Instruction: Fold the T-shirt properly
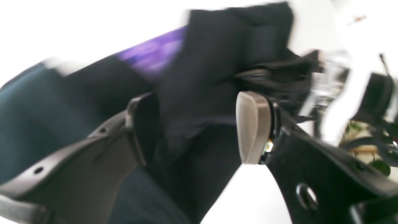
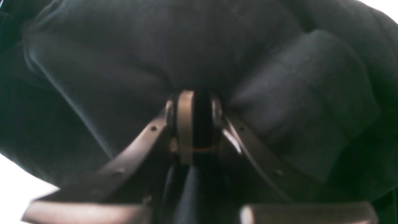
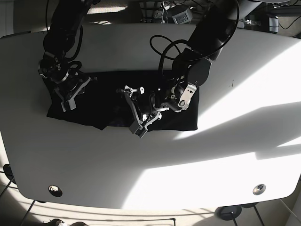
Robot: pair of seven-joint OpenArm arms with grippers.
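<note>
A black T-shirt [image 3: 108, 101] lies spread across the white table [image 3: 225, 141]. In the left wrist view the T-shirt [image 1: 202, 77] shows a purple print [image 1: 149, 54]. My left gripper [image 3: 135, 113] is over the shirt's middle front. Its fingers stand wide apart in the left wrist view [image 1: 199, 127], with dark cloth lying beyond them, and the frame is motion-blurred. My right gripper [image 3: 67, 102] is at the shirt's left end. In the right wrist view [image 2: 199, 121] its pads are pinched together on the black cloth [image 2: 124, 62].
Cables [image 3: 164, 47] loop in the air by the left arm. Two round grommets [image 3: 55, 190] [image 3: 258, 189] sit near the table's front edge. Bare sunlit table lies to the right and in front of the shirt.
</note>
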